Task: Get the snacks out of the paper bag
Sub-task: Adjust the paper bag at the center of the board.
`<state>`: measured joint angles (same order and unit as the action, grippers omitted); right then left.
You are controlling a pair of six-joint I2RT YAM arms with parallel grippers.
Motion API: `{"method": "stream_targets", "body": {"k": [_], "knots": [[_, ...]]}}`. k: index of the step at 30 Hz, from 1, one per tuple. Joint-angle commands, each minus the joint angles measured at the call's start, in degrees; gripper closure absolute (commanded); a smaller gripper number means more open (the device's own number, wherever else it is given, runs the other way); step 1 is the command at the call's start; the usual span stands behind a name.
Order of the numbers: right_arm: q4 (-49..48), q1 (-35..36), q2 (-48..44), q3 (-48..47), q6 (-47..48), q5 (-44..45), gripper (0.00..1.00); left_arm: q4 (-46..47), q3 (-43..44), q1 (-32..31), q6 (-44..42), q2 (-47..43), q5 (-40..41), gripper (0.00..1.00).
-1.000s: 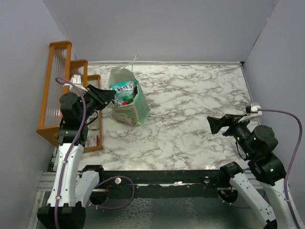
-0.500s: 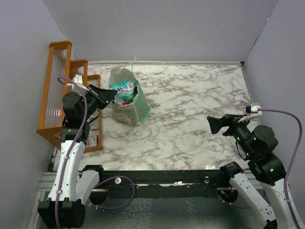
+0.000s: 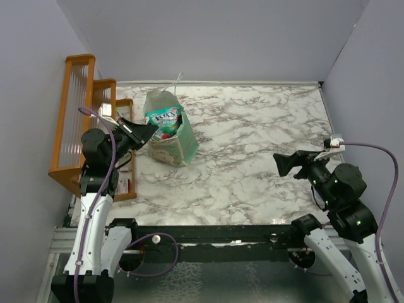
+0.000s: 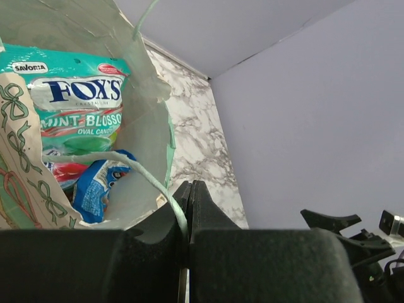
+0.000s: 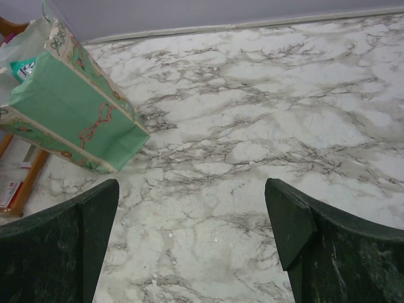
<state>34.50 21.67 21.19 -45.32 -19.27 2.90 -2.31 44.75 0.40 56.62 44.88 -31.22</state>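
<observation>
Left wrist, teal FOX'S packet (image 4: 76,101), blue packet (image 4: 95,186) beneath, white-lined paper bag (image 4: 148,145)

Mint-green paper bag (image 3: 181,147) tilted, mouth open, teal, red and blue snacks (image 3: 165,120) inside

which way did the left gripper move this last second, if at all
Yes, slightly: the left gripper slid down the view along the orange rack.

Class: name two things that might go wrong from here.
The left gripper is shut on the thin pale string handle, so pulling may tip or drag the mint-green paper bag, or tear the string. The open right gripper is far off, leaving the bag unsteadied; the teal candy packet might spill.
</observation>
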Motion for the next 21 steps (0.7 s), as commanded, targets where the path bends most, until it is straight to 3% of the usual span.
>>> {"method": "stream_targets", "body": {"k": [1, 13, 21], "knots": [[-2.19, 0.27, 2.58, -0.17, 1.30, -3.73, 0.01, -4.22, -0.67, 0.12, -2.31, -4.65, -2.40, 1.00], [-7.44, 0.26, 18.50, -5.69, 0.05, -21.26, 0.01, -15.68, -4.80, 0.12, -3.09, -17.46, -1.05, 1.00], [-30.97, 0.30, 32.58, -3.42, -11.60, -41.39, 0.01, -28.32, -2.68, 0.12, -6.52, -25.32, 2.95, 1.00]]}}
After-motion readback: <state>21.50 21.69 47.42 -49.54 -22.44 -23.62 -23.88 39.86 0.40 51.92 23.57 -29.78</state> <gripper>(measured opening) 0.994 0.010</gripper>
